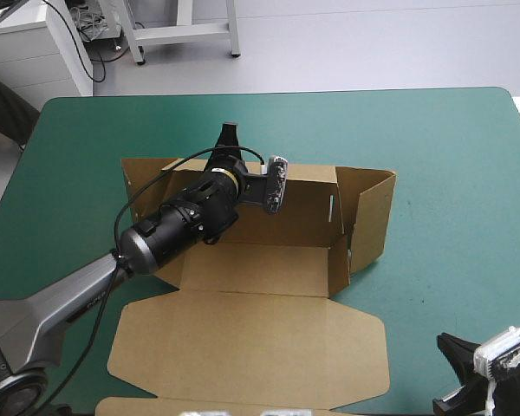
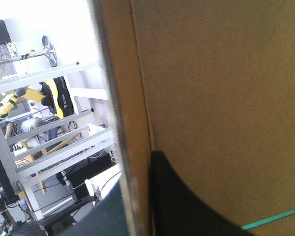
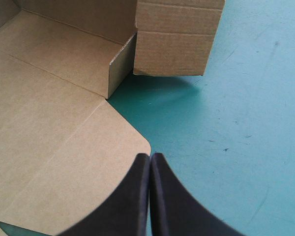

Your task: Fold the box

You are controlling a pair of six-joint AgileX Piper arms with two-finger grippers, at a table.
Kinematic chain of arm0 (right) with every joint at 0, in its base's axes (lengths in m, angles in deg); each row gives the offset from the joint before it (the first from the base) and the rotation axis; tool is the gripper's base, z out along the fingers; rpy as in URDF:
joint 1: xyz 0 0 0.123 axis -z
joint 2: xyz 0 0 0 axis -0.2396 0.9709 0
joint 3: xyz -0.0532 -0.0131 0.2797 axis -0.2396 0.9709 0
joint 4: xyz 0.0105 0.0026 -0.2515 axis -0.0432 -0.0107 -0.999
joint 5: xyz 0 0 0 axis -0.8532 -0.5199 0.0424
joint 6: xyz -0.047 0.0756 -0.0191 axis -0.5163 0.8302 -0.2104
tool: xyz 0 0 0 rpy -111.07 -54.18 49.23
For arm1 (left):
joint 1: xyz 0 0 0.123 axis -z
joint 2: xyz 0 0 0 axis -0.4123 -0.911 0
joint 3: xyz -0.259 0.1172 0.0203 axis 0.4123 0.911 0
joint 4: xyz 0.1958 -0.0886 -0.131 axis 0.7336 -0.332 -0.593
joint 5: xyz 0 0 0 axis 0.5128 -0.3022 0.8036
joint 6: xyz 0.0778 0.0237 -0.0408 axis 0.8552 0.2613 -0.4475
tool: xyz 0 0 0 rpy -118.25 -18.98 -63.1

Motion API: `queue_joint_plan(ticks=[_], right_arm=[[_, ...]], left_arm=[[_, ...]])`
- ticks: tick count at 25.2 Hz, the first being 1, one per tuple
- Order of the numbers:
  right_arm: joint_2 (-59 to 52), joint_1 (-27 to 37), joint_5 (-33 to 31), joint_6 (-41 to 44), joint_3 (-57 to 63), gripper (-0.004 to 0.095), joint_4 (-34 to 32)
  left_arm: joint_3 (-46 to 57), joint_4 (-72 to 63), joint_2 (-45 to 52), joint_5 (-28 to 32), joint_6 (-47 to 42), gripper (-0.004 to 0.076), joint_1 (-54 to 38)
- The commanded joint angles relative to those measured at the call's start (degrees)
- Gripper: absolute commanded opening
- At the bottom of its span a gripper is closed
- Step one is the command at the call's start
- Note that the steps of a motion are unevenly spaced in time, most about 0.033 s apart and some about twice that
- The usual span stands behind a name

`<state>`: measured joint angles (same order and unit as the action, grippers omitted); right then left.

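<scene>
The brown box [image 1: 260, 338] lies in the middle of the table, its far wall [image 1: 303, 204] raised and its lid flat toward the near edge. At its right end a side flap [image 1: 373, 212] stands upright. My left gripper [image 1: 227, 143] sits over the far wall's left part. In the left wrist view, that gripper [image 2: 137, 169] is shut on the box [image 2: 226, 98], with a black finger on each side of the board's edge. By the lid's right corner, above the teal-green cover, my right gripper [image 3: 150, 157] is shut with nothing in it. It shows low at the near right [image 1: 455, 355].
Bare teal-green cover [image 1: 451, 156] runs right of the box and along the far edge. The upright side flap [image 3: 179, 44] and a short raised wall [image 3: 119, 69] stand ahead of my right gripper. The lid's front flap reaches the near edge.
</scene>
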<state>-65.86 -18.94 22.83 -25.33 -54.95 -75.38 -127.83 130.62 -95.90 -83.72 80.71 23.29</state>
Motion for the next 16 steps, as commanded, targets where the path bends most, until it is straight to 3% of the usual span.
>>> queue_joint_plan(ticks=[1, 4, 8, 14, 16], right_arm=[[0.7, 0.2, 4.3, 0.0, -1.4, -0.002, -1.5], [0.7, 0.2, 4.3, 0.0, -1.4, -0.002, -1.5], [0.7, 0.2, 4.3, 0.0, -1.4, -0.002, -1.5], [0.7, 0.2, 4.3, 0.0, -1.4, -0.002, -1.3], [0.7, 0.2, 4.3, 0.0, -1.4, -0.002, -1.4]], left_arm=[[-1.5, 1.9, 4.0, 1.1, -0.6, -0.0008, 0.5], [-1.0, 2.8, 4.0, 2.9, -0.8, -0.0008, 0.5], [2.5, 6.6, 4.0, 9.7, -4.5, -0.0008, 0.5], [10.9, 27.0, 4.0, 13.5, -23.7, -0.0008, 0.5], [12.2, 36.0, 4.0, 13.8, -36.0, -0.0008, 0.5]])
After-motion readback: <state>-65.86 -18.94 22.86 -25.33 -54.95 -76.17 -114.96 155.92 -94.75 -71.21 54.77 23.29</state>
